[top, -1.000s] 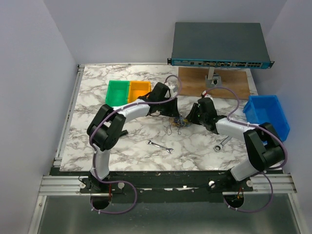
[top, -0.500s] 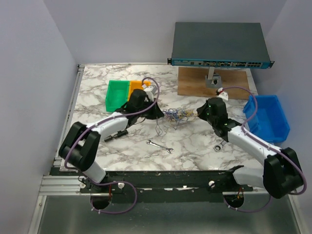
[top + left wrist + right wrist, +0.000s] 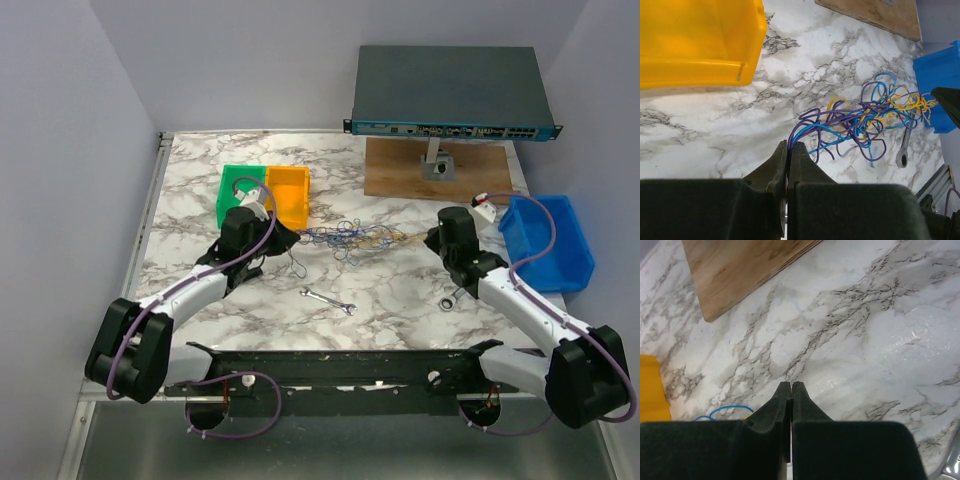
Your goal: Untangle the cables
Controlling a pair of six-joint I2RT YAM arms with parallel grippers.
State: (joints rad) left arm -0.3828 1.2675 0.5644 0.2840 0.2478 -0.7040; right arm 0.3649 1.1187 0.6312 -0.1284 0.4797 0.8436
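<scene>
The cables [image 3: 352, 238] are a tangle of thin blue, yellow and purple wires, pulled into a line across the table's middle. My left gripper [image 3: 293, 238] is shut on their left end; in the left wrist view purple and blue strands [image 3: 812, 131] run out from between the shut jaws [image 3: 789, 146] to the knot [image 3: 875, 117]. My right gripper [image 3: 430, 238] is shut at the right end, where yellow strands reach it. In the right wrist view its jaws [image 3: 791, 386] are shut, with only a blue loop [image 3: 722, 410] and a bit of yellow strand showing at the left.
A green bin [image 3: 238, 190] and a yellow bin [image 3: 286, 190] stand behind the left gripper. A blue bin [image 3: 548, 240] is at the right edge. Two silver wrenches [image 3: 328, 300] [image 3: 455, 296] lie in front. A wooden board [image 3: 400, 170] and a network switch [image 3: 450, 90] are at the back.
Both grippers have moved apart, the left one to the left and the right one to the right. The cable bundle has stretched from a compact clump into a long line.
</scene>
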